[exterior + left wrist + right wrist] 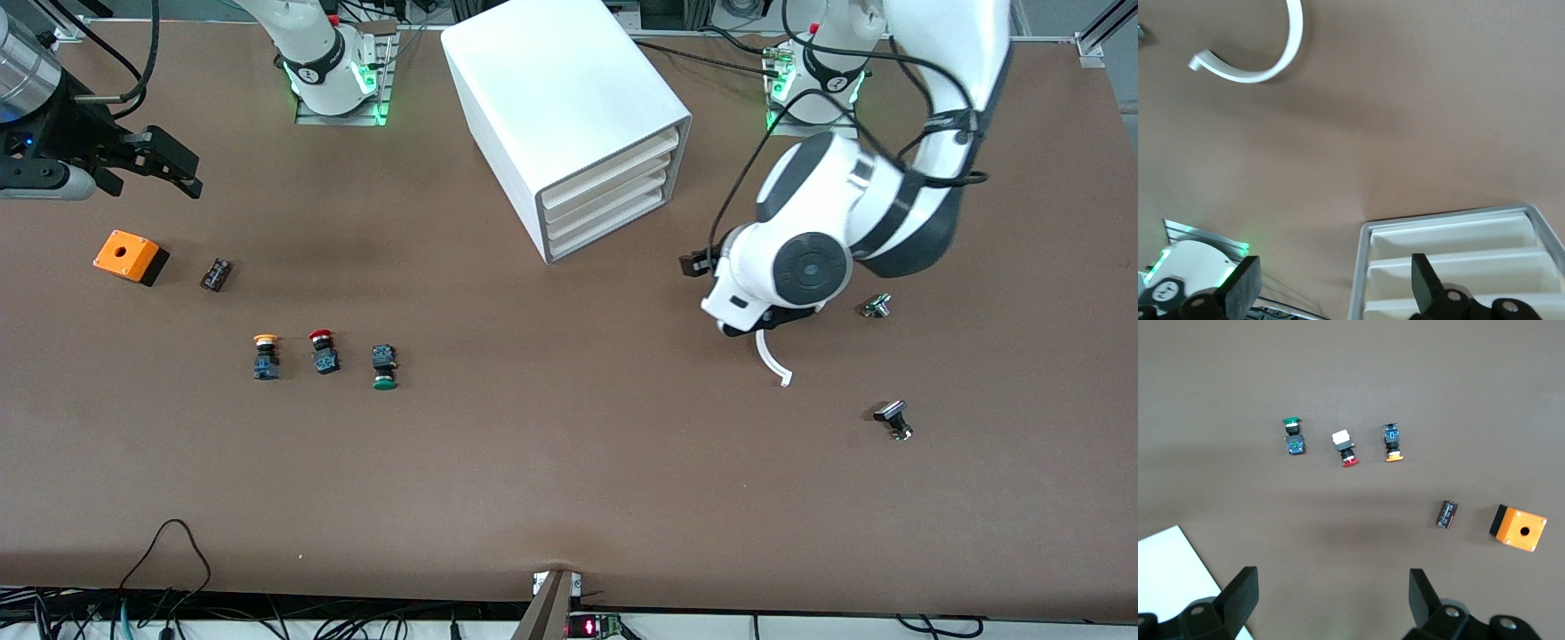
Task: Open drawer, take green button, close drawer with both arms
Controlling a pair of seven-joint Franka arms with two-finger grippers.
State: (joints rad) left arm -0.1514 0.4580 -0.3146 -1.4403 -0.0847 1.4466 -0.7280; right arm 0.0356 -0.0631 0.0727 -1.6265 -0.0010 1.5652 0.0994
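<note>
The white cabinet [551, 98] stands at the table's middle back with all four cream drawers shut; the lowest drawer [606, 233] sits flush. The green-capped button [384, 367] lies on the table, nearer the front camera than the cabinet, beside the red-capped and orange-capped ones. My left gripper [697, 263] is open and empty, in front of the drawer fronts, a short gap away. In the left wrist view [1335, 285] the lowest drawer [1451, 235] shows by the table surface. My right gripper [182, 173] is open and empty, up over the right arm's end. The right wrist view [1331, 595] shows the button [1293, 439].
A red-capped button [324, 351] and an orange-capped button [265, 356] lie beside the green one. An orange box [130, 256] and a small black part [216, 274] lie below the right gripper. A white curved strip [772, 358] and two metal parts [877, 306] [894, 420] lie near the left arm.
</note>
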